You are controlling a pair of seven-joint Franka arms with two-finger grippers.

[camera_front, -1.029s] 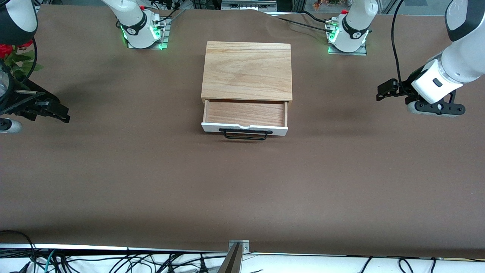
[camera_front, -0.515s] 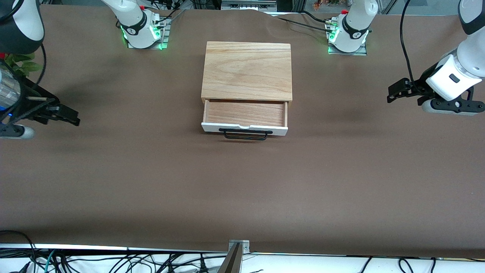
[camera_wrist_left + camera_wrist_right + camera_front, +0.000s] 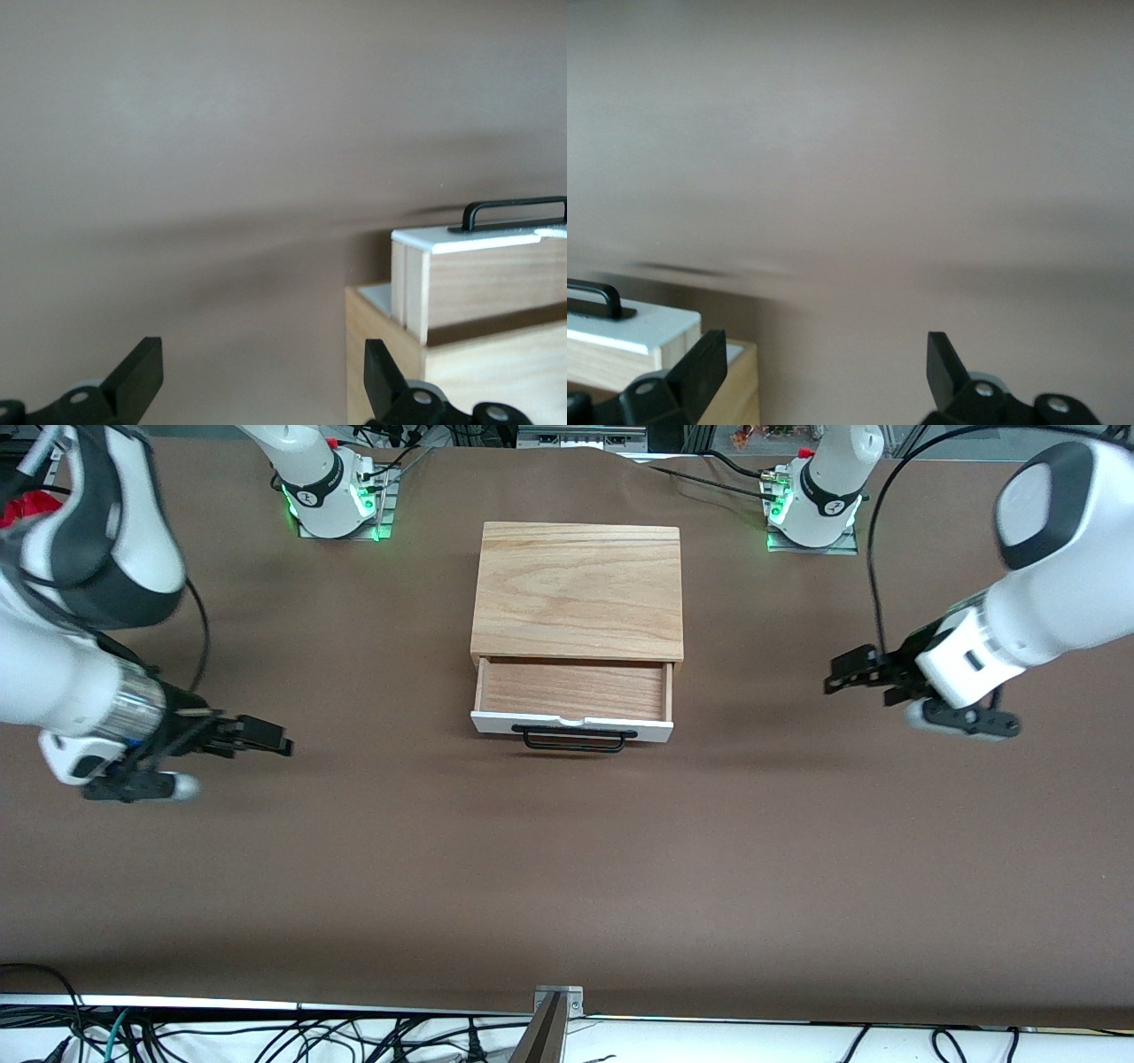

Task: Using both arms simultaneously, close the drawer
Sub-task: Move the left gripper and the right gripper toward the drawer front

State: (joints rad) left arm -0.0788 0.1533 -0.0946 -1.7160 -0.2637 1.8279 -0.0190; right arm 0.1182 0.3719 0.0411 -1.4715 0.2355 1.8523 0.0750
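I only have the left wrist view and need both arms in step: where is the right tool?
Observer: The right tool is open, over the table toward the right arm's end, apart from the drawer.
Operator: How far out is the drawer?
Observer: Partly out of the box; its wooden floor shows and nothing lies in it.
Operator: And my own tool, seen from above?
Observer: The left tool, open, is over the table toward the left arm's end, beside the drawer and not touching it.
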